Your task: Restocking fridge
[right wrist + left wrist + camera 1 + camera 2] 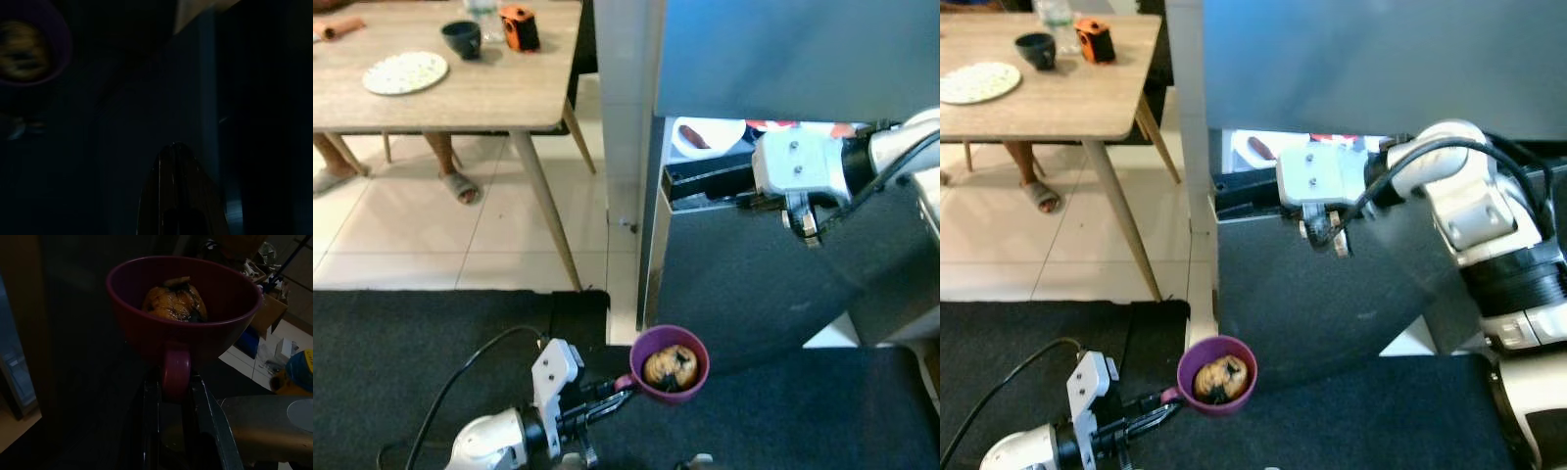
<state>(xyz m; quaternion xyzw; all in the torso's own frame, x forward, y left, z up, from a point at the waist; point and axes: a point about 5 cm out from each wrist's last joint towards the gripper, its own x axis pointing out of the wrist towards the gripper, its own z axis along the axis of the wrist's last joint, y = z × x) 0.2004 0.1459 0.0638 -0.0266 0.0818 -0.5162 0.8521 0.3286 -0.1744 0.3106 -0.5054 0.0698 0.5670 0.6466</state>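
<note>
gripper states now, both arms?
Left gripper: shut on the purple cup handle, food inside.
Right gripper: fingers together, shut, holding nothing, at the fridge door.

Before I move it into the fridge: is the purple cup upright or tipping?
Upright. The purple cup sits level, rim up, food resting inside, its handle clamped by the left end effector.
</note>
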